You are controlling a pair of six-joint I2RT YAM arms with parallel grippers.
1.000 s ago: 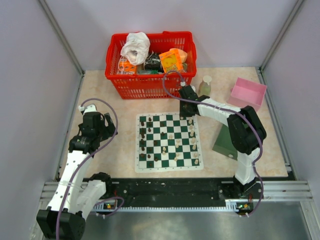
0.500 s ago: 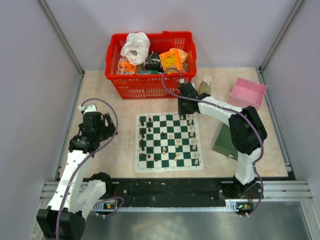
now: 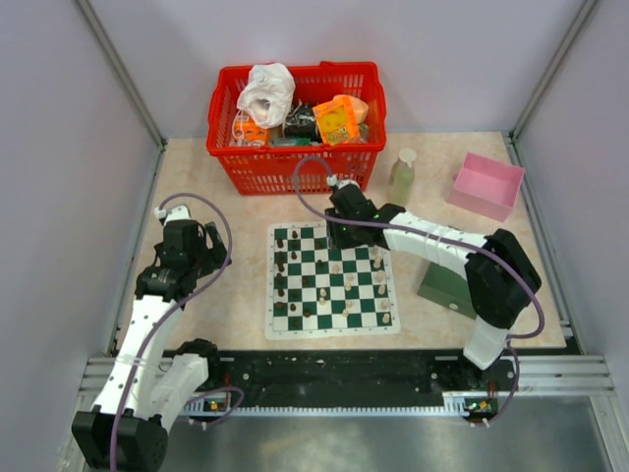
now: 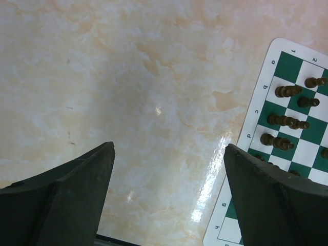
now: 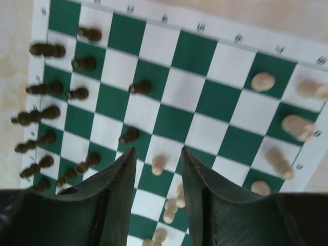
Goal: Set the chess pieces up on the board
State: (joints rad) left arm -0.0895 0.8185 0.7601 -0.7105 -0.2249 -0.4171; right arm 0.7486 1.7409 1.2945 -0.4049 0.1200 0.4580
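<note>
The right gripper [image 5: 158,152] is poised over the board [image 5: 174,122], jaws partly apart, nothing clamped; a cream pawn [image 5: 159,165], apparently upright, is framed in their gap; cream pieces [image 5: 297,125] are ranked at three o'clock, dark pieces [image 5: 46,49] at nine; the left gripper [image 4: 169,154], wide apart, is farther off.

left hand [image 4: 169,148]: jaws wide | right hand [image 5: 158,150]: jaws slightly apart, arm outstretched

The board [image 4: 251,123] border shows numerals 1, 2 and letters.
</note>
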